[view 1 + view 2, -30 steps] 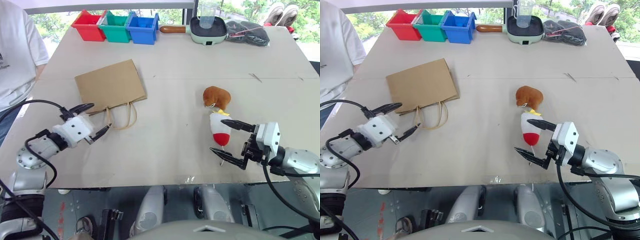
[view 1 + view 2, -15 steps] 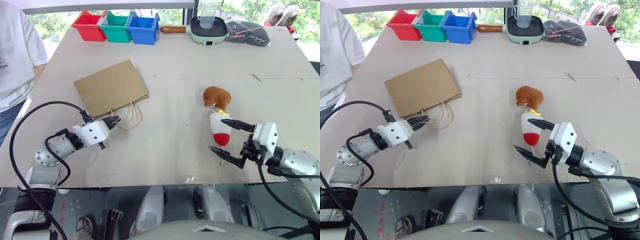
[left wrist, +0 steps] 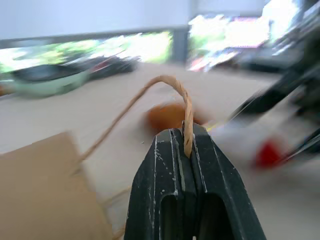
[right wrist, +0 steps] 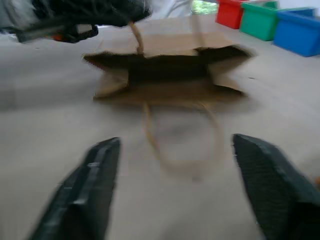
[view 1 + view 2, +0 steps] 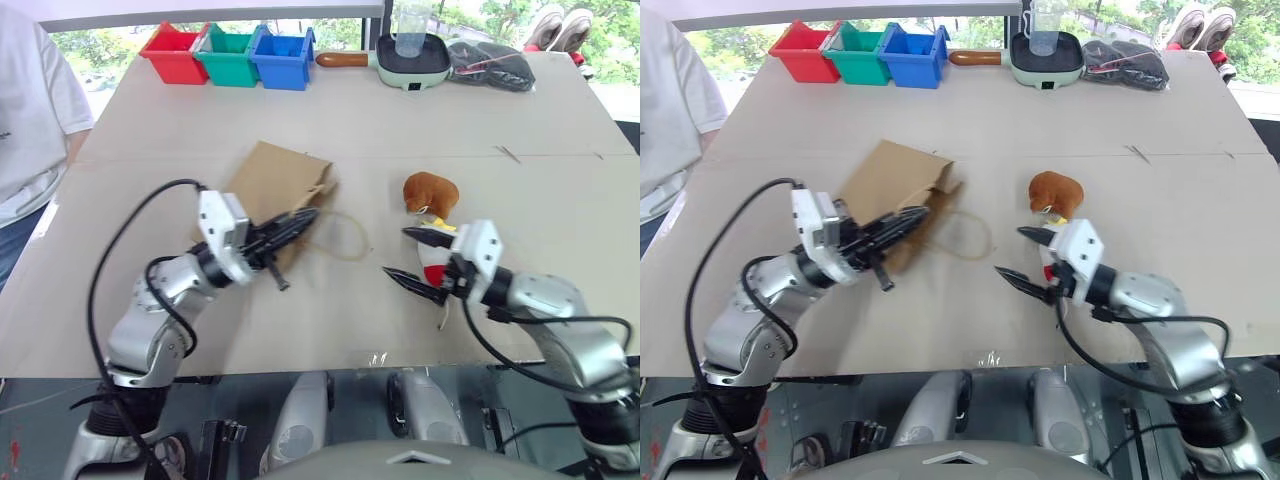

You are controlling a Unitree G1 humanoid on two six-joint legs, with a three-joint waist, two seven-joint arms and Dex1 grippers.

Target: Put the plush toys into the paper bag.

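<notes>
Two plush toys (image 5: pixel 432 192), one paper bag (image 5: pixel 277 187); left claw (image 5: pixel 300 220) pinches its handle (image 3: pixel 185 112), right claw (image 5: pixel 412 258) gapes.

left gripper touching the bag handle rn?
Touching. In the left wrist view the left gripper is shut on the paper bag's handle, the twisted loop pinched between its fingers.

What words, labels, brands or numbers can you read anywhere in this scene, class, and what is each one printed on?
None can be read.
Person's white shirt: a small dark mark at the picture's edge, too small to read.
Paper bag, bins and plush toys: no print seen.
</notes>
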